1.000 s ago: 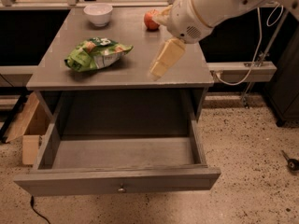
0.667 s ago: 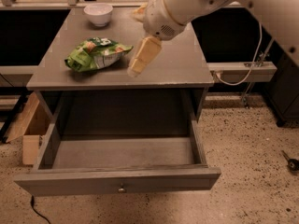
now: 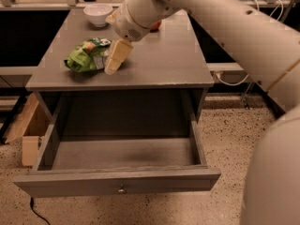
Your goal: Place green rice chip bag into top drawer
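Note:
The green rice chip bag (image 3: 86,56) lies on the left part of the grey table top (image 3: 159,62). My gripper (image 3: 114,63) hangs from the white arm and sits at the bag's right edge, overlapping it in the view. The top drawer (image 3: 117,182) is pulled fully open below the table, with its knob (image 3: 122,190) at the centre of the front panel, and nothing lies in it.
A white bowl (image 3: 97,14) stands at the back left of the table. A red apple (image 3: 157,25) shows partly behind my arm. A cardboard box (image 3: 29,130) sits on the floor left of the drawer. A cable (image 3: 229,81) hangs at the right.
My arm has swung left across the table, from near the apple to the right edge of the green bag. The bag and the drawer have not moved.

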`<action>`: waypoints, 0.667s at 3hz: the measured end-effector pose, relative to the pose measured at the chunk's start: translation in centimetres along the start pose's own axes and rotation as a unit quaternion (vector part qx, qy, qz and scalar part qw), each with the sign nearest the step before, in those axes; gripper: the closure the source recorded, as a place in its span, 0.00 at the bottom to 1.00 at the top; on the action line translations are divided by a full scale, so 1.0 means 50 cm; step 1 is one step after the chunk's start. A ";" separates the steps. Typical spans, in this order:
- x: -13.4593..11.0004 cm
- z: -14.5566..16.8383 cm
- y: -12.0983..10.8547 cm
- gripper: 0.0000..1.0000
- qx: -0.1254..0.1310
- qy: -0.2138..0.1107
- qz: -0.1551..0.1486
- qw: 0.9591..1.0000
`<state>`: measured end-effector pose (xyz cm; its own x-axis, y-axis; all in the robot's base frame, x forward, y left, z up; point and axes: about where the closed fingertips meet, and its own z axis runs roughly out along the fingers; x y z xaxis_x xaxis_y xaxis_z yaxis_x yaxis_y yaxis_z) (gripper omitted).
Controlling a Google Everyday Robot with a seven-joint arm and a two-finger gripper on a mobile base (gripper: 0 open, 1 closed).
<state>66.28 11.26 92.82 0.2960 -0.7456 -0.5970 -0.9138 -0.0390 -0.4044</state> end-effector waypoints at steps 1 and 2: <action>0.006 0.053 -0.033 0.00 0.000 0.013 -0.001 1.000; 0.007 0.095 -0.057 0.00 0.000 0.025 -0.001 1.000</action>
<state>70.31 14.27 90.47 0.2832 -0.7779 -0.5610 -0.9131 -0.0398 -0.4058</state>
